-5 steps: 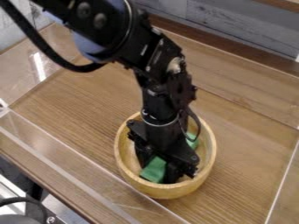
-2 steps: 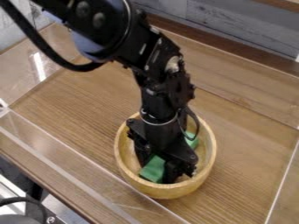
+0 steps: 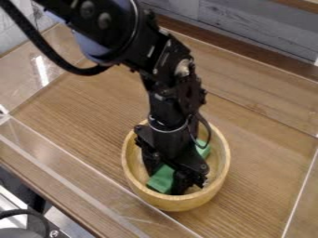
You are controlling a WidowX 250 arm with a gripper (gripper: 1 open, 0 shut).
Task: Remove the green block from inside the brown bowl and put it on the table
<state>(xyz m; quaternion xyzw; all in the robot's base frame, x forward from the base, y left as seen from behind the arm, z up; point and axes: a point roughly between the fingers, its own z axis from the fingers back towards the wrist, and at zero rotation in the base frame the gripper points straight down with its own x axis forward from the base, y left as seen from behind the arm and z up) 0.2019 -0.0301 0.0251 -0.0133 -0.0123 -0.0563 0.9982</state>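
Observation:
The brown bowl (image 3: 139, 173) sits on the table (image 3: 87, 112) near the front. Inside it lies the green block (image 3: 163, 180), running from the bowl's lower left up toward its right side, where a second green patch (image 3: 203, 147) shows past the arm. My black gripper (image 3: 180, 175) points straight down into the bowl, its jaws shut around the middle of the block. The block's middle part is hidden by the fingers. The block still rests low inside the bowl.
Low clear plastic walls (image 3: 50, 177) edge the table at the front and left. The black arm (image 3: 125, 37) reaches in from the upper left over the table. Bare wood lies to the left of and behind the bowl.

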